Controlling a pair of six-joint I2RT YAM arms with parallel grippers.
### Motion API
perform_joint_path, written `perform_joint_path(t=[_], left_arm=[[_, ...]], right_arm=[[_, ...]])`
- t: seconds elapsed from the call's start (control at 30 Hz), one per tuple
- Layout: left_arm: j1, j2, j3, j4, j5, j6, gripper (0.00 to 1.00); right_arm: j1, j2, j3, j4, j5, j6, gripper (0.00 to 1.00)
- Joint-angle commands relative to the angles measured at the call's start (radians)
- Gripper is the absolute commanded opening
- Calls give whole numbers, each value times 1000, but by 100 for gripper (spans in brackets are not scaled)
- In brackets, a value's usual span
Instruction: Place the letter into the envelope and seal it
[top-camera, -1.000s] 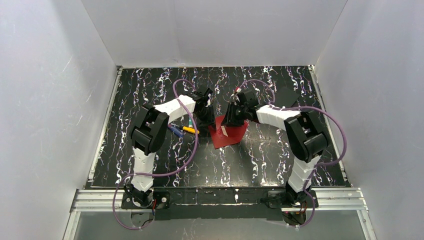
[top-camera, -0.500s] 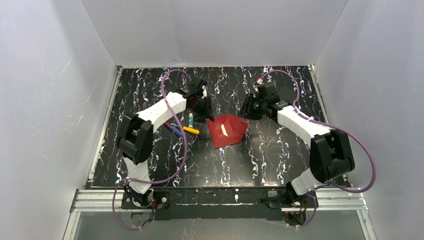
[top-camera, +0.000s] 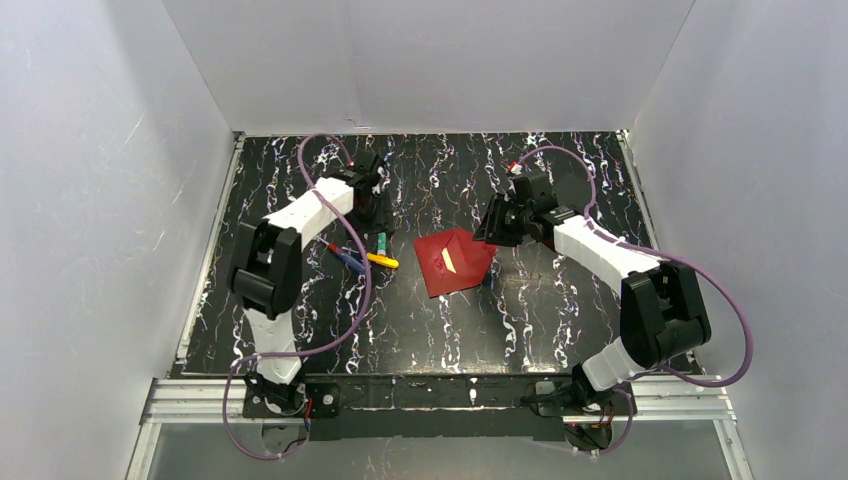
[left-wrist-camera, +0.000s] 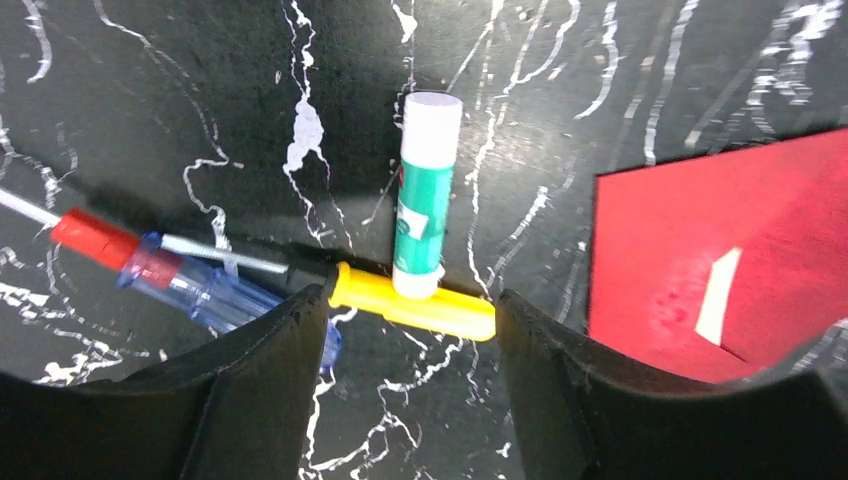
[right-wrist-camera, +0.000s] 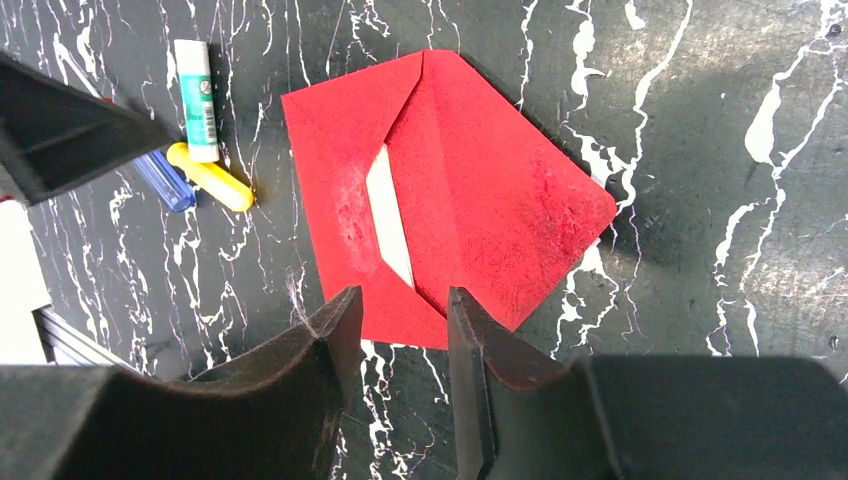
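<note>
The dark red envelope (top-camera: 455, 262) lies flat mid-table with its sealing flap open to the right. A thin strip of the white letter (right-wrist-camera: 388, 215) shows in the envelope's opening, and the rest of it is hidden inside. My left gripper (top-camera: 370, 222) hovers to the left of the envelope (left-wrist-camera: 700, 250). In its wrist view the left gripper (left-wrist-camera: 410, 300) is open and holds nothing. My right gripper (top-camera: 490, 230) hangs at the envelope's right corner. The right gripper (right-wrist-camera: 402, 297) is open above the edge of the envelope (right-wrist-camera: 470, 190), with nothing between its fingers.
A green-and-white glue stick (left-wrist-camera: 425, 200), a yellow-handled screwdriver (left-wrist-camera: 420, 305) and a blue-handled tool with a red collar (left-wrist-camera: 190, 285) lie left of the envelope, just beyond my left fingertips. White walls enclose the black marbled table (top-camera: 560, 320).
Both grippers have left the envelope, which now lies alone. The left arm drew back to the left and opened wider. The right arm swung out to the right.
</note>
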Motion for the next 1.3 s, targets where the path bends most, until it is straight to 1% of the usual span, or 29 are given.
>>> perform_joint_path(t=[0.0,0.1,0.17,0.23,0.3,0.43,0.53,0.57,0.63,0.7,0.77,0.87,0.93,1.03,1.1,1.13,1.2,1.27], left_arm=[[-4,42,23,-23,6,44,60],[-2,82,38,-12,-9,63,56],[-2,109,47,-8,-16,74,51],[-3,121,41,14,-13,80,47],[-2,128,33,32,-15,78,45],[-3,161,38,36,-23,80,40],[-7,178,41,40,-20,82,35],[-14,184,43,39,-27,88,31],[-23,196,47,40,-20,99,19],[-25,200,55,31,6,120,0],[-25,177,55,29,42,146,0],[-25,95,42,38,163,218,0],[-25,16,17,65,275,270,0],[-25,-123,-47,153,511,326,0],[-27,-192,-86,225,659,336,0],[-28,-217,-102,255,723,330,0],[-32,-244,-118,308,827,298,0],[-38,-244,-108,316,906,280,0]], right_arm=[[4,-23,-4,40,-12,14,44],[4,-13,2,47,-12,18,44],[4,-5,9,49,-16,19,44],[4,4,19,47,-18,18,43],[4,9,26,45,-20,15,43],[4,11,27,45,-22,15,43],[4,13,28,42,-25,16,42],[4,14,31,39,-24,16,42],[4,14,34,32,-22,15,42],[4,12,45,25,-27,13,43],[4,7,57,20,-40,12,44],[4,-17,67,40,-90,18,48],[4,-35,72,64,-143,22,53],[5,-45,86,97,-278,44,68],[12,-42,95,121,-353,64,76],[21,-45,98,136,-378,75,78],[42,-54,113,153,-400,96,80],[63,-59,134,174,-413,127,81]])
